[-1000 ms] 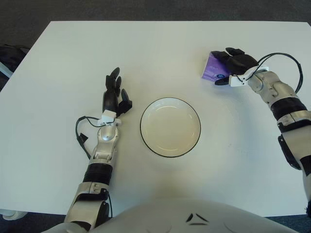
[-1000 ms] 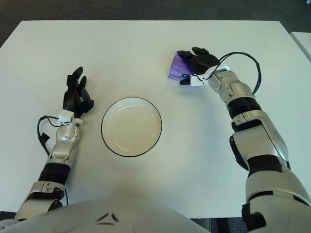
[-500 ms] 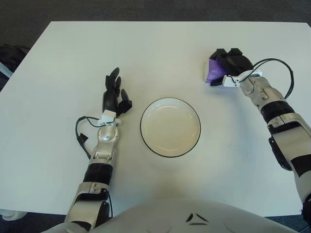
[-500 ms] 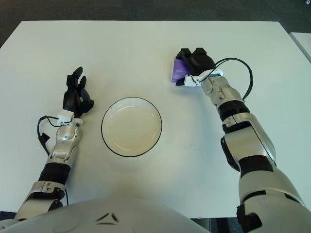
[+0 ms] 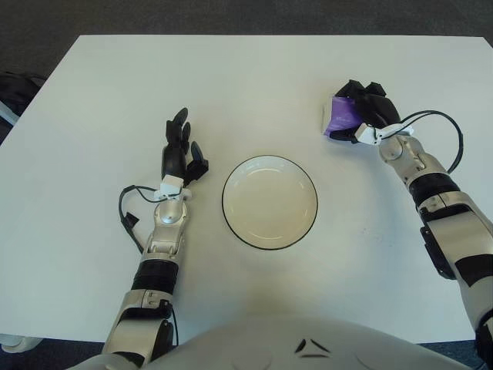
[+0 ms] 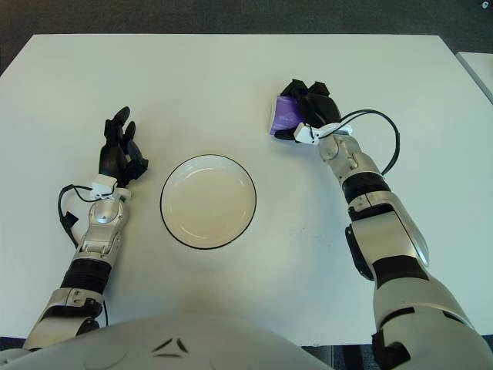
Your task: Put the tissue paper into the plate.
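Right hand (image 5: 368, 108) far right with fingers curled, left hand (image 5: 180, 151) flat, fingers extended

The white table (image 5: 254, 77) lay bare between the right hand (image 5: 368, 108), closed around the purple tissue packet (image 5: 337, 118) at the far right, and the plate (image 5: 269, 202) at centre; nothing stood on that stretch. The plate's inside held nothing. The left hand (image 5: 181, 151), fingers extended, showed just left of the plate, apart from its rim.
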